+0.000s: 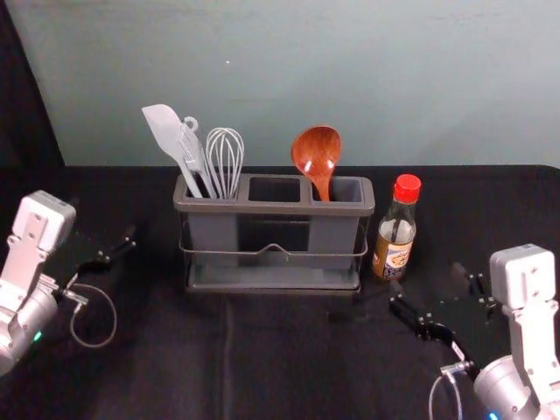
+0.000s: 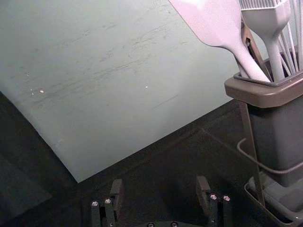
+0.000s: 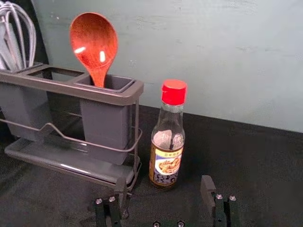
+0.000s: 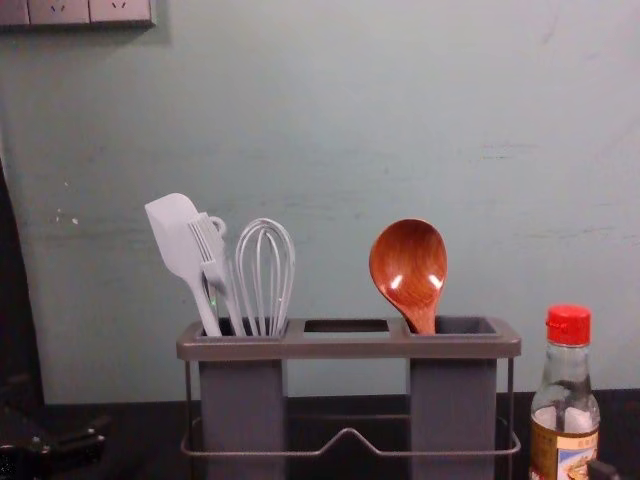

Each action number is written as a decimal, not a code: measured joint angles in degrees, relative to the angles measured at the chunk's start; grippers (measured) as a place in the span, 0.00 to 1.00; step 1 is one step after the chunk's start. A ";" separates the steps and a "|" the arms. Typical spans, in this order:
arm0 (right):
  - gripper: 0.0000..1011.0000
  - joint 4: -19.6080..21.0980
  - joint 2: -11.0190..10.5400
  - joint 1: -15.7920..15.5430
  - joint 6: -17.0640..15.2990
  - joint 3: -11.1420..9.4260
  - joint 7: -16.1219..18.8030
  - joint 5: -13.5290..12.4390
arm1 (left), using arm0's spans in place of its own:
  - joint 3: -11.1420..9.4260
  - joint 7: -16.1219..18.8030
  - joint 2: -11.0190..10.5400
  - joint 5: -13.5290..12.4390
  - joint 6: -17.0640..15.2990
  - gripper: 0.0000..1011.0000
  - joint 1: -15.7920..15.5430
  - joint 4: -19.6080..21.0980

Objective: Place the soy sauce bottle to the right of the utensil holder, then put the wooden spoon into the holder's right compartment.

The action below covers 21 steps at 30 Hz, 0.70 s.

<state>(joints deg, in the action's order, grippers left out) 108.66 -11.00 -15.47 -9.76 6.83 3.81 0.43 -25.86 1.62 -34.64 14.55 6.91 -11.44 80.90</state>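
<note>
As bottle (image 1: pixel 395 245) flanks holder's (image 1: pixel 276 208) right, spoon (image 1: pixel 316 156) inside, task looks done | next: withdraw spread right tool (image 1: pixel 427 278), worktop's (image 1: pixel 280 359) front-right | left tool (image 2: pixel 159 184) spread, left edge

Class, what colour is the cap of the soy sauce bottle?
The cap is red, seen best in the right wrist view.

From my station I couldn't see the lower handle of the wooden spoon (image 1: pixel 317 153), sunk in the right compartment (image 1: pixel 332 236) of the utensil holder (image 1: pixel 276 208). The left compartment (image 1: pixel 214 236) hid the lower ends of the spatula (image 1: pixel 164 131), brush (image 1: pixel 192 147) and whisk (image 1: pixel 225 157). My chest view cut off the holder's bottom, the base of the soy sauce bottle (image 1: pixel 395 236) and part of the wall panel (image 4: pixel 60 12). The label's (image 3: pixel 168 165) finest print was too small to read.
</note>
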 joint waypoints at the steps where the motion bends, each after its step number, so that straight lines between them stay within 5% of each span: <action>1: 0.99 0.00 0.16 0.09 -0.29 -0.31 0.32 -0.38 | 0.00 0.00 0.00 0.00 0.00 1.00 0.00 0.00; 21: 0.99 0.02 -0.05 0.08 0.07 0.14 0.15 0.00 | 0.00 0.00 0.00 0.00 0.00 1.00 0.00 0.00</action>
<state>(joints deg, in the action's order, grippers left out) 108.68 -11.04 -15.39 -9.69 6.97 3.96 0.42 -25.86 1.62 -34.65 14.55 6.91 -11.43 80.90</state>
